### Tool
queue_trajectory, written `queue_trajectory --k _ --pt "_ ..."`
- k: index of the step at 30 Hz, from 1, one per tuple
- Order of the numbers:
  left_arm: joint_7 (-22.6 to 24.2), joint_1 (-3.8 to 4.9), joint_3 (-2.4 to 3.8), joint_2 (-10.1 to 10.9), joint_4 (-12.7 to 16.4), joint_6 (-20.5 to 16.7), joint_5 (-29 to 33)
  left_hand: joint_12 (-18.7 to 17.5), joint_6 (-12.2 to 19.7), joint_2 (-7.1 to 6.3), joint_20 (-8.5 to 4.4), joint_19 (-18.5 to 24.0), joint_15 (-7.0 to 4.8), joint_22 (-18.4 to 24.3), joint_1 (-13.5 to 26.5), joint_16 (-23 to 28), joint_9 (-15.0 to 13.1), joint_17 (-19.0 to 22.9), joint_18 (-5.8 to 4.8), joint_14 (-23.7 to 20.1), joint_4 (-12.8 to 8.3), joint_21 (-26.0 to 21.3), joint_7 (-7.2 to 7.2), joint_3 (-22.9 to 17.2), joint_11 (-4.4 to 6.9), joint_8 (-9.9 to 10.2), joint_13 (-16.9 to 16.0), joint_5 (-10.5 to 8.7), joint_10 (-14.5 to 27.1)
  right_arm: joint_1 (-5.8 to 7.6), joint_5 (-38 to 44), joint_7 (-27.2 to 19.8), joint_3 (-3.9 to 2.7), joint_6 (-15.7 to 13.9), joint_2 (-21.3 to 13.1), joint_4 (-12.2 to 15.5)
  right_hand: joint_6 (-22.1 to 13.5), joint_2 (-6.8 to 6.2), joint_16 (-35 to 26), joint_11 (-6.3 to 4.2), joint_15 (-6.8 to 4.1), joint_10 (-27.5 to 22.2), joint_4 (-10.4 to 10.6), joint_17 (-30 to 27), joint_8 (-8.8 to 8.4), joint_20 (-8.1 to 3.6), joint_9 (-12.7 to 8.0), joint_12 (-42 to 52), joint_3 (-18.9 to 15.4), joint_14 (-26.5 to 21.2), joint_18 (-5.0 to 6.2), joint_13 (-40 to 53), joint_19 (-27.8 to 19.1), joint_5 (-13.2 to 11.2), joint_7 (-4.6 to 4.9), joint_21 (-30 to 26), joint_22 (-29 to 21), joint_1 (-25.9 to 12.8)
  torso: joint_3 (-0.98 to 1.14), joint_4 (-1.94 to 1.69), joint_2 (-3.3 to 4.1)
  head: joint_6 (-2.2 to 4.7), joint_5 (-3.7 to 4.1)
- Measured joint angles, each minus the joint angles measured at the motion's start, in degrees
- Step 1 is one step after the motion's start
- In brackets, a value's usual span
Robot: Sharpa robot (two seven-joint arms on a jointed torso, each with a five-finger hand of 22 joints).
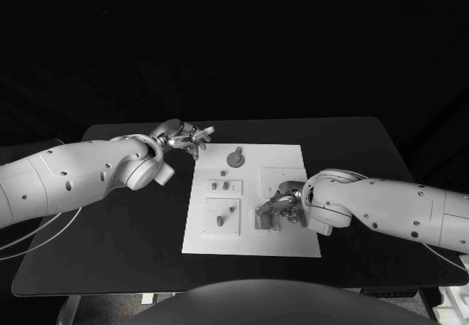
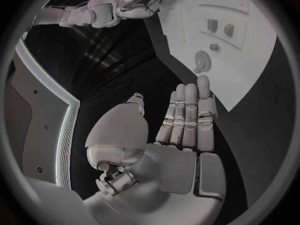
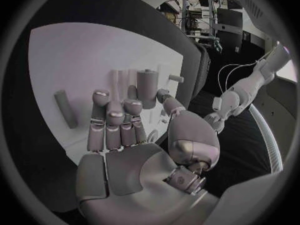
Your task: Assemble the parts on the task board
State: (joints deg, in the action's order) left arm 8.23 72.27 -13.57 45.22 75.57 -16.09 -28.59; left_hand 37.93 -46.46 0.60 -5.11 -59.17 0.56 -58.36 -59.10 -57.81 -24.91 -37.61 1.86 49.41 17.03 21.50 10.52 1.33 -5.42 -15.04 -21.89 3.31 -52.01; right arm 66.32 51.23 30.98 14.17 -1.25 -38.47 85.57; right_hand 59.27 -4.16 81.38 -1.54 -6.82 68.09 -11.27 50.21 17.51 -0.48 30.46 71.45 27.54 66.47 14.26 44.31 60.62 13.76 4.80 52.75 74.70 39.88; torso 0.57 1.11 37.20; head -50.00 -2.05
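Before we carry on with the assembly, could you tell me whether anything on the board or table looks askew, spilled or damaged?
Nothing stands out. The task board lies flat on the black table, its small parts sit on it and nothing is off it. The left hand hovers open at the board's far left corner; the right hand is low over the parts near its right side.
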Motion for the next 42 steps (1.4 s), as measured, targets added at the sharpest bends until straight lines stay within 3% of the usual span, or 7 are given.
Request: queue_trajectory --k 16,42 --pt "-0.08 0.00 0.00 -0.07 0.18 -0.06 -0.01 0.00 0.24 0.23 0.01 -0.01 0.00 -0.11 -0.23 0.00 0.00 -0.06 0.00 0.00 0.00 0.00 0.17 0.00 0.00 -0.23 -0.01 0.00 0.00 -0.13 0.41 0.05 -0.07 -0.15 0.35 -0.34 -1.46 -1.28 0.00 0.52 0.06 -1.34 0.61 0.00 -0.58 0.39 -0.13 -0.29 0.62 -0.88 0.39 0.27 -0.85 -0.50 0.44 -0.33 0.07 0.11 0.03 0.02 -0.02 0.00 -0.23" --pt "-0.17 0.00 0.00 -0.03 0.11 -0.04 -0.01 0.22 0.30 0.23 0.02 -0.01 0.00 -0.28 -0.23 0.00 0.05 -0.10 0.00 0.00 0.00 0.00 0.09 0.00 0.00 -0.22 0.05 0.00 0.00 -0.14 0.33 0.43 -0.12 0.00 0.63 -0.51 -2.02 -1.58 0.00 0.72 0.24 -1.54 0.77 0.08 -0.74 0.59 -0.11 -0.29 0.77 -1.02 0.29 0.37 -1.04 -0.72 0.61 -0.33 0.13 -0.19 0.02 -0.02 0.00 0.00 -0.43"
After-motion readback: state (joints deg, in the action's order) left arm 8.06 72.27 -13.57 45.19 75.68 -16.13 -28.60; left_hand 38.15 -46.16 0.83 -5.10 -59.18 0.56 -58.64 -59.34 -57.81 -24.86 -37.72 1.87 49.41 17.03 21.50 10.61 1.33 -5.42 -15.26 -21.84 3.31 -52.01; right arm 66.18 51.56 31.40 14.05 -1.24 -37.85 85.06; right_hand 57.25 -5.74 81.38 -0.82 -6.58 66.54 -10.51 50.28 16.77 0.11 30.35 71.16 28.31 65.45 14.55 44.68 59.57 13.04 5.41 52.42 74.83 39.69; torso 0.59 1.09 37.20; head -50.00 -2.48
